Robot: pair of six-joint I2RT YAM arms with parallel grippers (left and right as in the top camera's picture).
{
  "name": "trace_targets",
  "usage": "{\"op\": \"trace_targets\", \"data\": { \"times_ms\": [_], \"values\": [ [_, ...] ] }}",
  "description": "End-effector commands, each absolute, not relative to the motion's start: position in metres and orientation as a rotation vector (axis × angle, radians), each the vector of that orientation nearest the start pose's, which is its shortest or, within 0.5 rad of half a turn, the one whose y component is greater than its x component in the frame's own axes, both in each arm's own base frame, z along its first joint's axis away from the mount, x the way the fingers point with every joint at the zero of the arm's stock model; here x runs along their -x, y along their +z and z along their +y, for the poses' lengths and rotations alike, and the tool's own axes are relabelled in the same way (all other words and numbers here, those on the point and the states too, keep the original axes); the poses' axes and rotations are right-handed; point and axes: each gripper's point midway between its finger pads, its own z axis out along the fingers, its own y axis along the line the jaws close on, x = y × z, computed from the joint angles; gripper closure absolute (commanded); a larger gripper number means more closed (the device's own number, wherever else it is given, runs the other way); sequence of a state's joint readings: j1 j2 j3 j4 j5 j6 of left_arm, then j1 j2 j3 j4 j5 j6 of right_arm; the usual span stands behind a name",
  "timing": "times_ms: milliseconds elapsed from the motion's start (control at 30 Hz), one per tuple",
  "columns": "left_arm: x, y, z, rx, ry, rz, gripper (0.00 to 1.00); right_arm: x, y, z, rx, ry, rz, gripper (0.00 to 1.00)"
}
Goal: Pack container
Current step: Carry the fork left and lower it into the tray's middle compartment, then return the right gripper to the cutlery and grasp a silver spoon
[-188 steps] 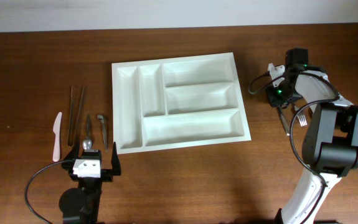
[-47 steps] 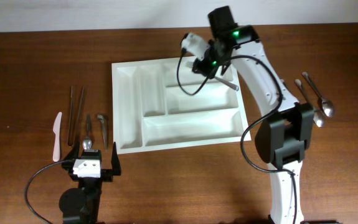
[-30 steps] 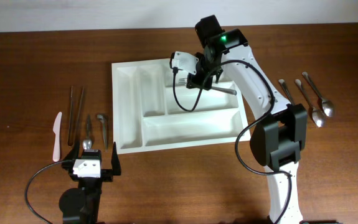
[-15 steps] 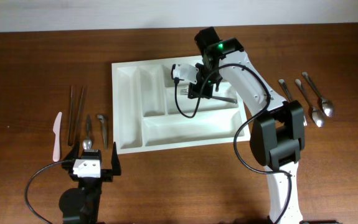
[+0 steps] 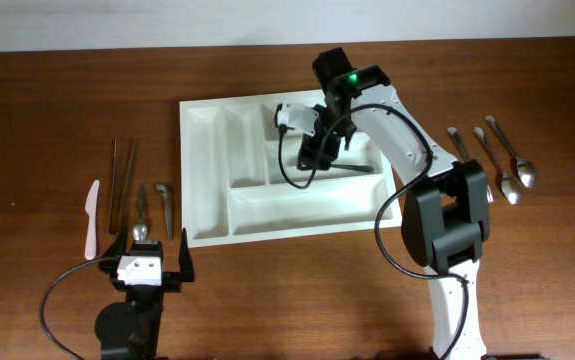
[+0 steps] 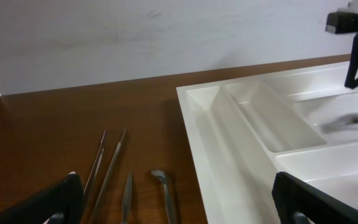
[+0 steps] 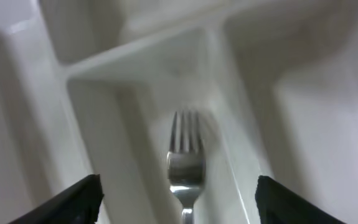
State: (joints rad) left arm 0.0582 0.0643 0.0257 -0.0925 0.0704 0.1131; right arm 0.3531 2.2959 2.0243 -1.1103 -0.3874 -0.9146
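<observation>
On my overhead feed the container (image 5: 307, 205) lies in the middle of the surface (image 5: 47, 120), with its two narrow upright compartments on the left and the three long ones stacked on the right. The right arm (image 5: 407, 150) reaches across it, and the right gripper (image 5: 316, 157) hangs above the middle long compartment. Through the right wrist camera I see its fingers (image 7: 82, 196) standing wide. A fork (image 7: 185, 163) is centred between them, tines pointing away from the camera, with a clear gap on each side, so nothing is clamped. From above, the fork's handle runs to the right along that middle compartment, close to its near wall. It is blurred, so I cannot tell whether it rests fully on the compartment floor. The left gripper (image 5: 151, 252) sits at the near edge of the surface, just off the container's near left corner, its jaws spread wide and holding nothing. Beyond it, all left of the container, lie a white plastic knife (image 5: 91, 218), two thin dark sticks (image 5: 122, 185) and two small metal utensils (image 5: 165, 208). Three long pieces of cutlery (image 5: 497, 165) lie well to the right of the container.
</observation>
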Motion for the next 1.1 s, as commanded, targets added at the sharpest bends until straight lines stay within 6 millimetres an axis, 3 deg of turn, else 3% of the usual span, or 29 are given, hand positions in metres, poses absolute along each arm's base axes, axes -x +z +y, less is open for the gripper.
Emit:
{"op": "trace_targets", "data": {
  "times_ms": [0,100,233,400,633,767,1067],
  "values": [
    [-0.247,0.147,0.003,-0.110,0.085,1.697,0.01,-0.466,0.113,0.223,1.426,0.435,2.349,0.19],
    [-0.247,0.147,0.003,-0.110,0.085,1.697,0.01,-0.475,0.139,0.200,1.327,0.397,2.399,0.16],
    [-0.247,0.147,0.003,-0.110,0.085,1.697,0.01,-0.478,0.162,0.150,1.222,0.325,2.498,0.16],
    [-0.247,0.147,0.003,-0.110,0.085,1.697,0.01,-0.476,0.162,0.072,0.913,0.305,2.711,0.16],
    [-0.247,0.147,0.003,-0.110,0.085,1.697,0.01,-0.459,0.137,-0.015,0.689,0.323,2.870,0.16],
    [-0.247,0.147,0.003,-0.110,0.085,1.697,0.01,-0.444,0.112,-0.044,0.620,0.330,2.955,0.26],
    [-0.247,0.147,0.003,-0.110,0.085,1.697,0.01,-0.420,0.044,-0.096,0.491,0.243,3.077,0.29]
  ]
}}
